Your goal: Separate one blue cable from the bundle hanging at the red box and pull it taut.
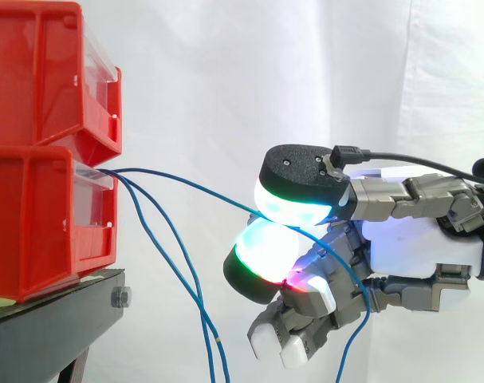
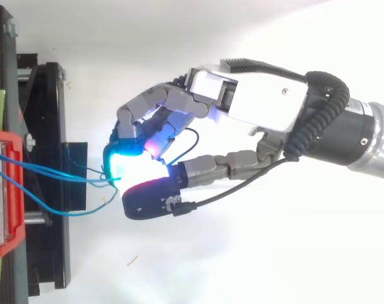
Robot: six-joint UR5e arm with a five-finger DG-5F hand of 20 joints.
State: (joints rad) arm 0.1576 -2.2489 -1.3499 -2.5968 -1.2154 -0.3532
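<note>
Where the thin blue cable point(image 1: 202, 190) leaves the front of the lower red plastic bin point(image 1: 34, 223) at the left, it runs rightward into the robot hand point(image 1: 417, 243). The hand pinches it between two glowing pads point(image 1: 293, 203), which lifts it clear of the other blue cables point(image 1: 202, 311) drooping near the black stand point(image 1: 58, 319). Its slight bow suggests a little slack is left to pull out.

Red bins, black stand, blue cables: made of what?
Stacked red bins: likely moulded plastic, semi-gloss, ribbed walls. Black stand: probably painted metal, matte, hex bolt at its edge. Thin blue cables: plastic-sheathed wire, apparently; they hang in smooth curves.
</note>
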